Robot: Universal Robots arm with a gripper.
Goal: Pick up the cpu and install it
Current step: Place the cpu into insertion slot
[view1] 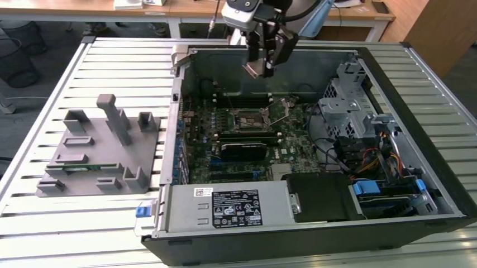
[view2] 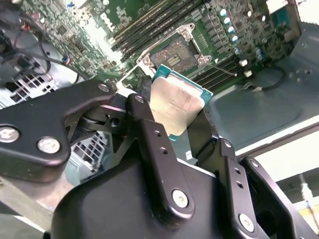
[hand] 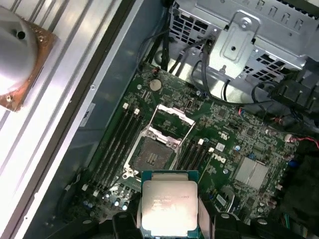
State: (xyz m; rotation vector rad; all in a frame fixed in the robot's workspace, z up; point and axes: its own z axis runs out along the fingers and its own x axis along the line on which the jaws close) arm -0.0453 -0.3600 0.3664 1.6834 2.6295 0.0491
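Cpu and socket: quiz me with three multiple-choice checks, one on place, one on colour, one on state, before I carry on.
1. Where is the cpu? A on the grey fixture; B in the gripper, above the motherboard; C on the power supply.
2. Its top is: A silver; B black; C red.
3. The socket is: A shut over a chip; B shut and empty; C open and empty.
Answers: B, both wrist views show the gripper pinching its edges over the board. A, a pale metal lid shows in both wrist views. C, its frame stands lifted and the bare seat shows in the first wrist view.
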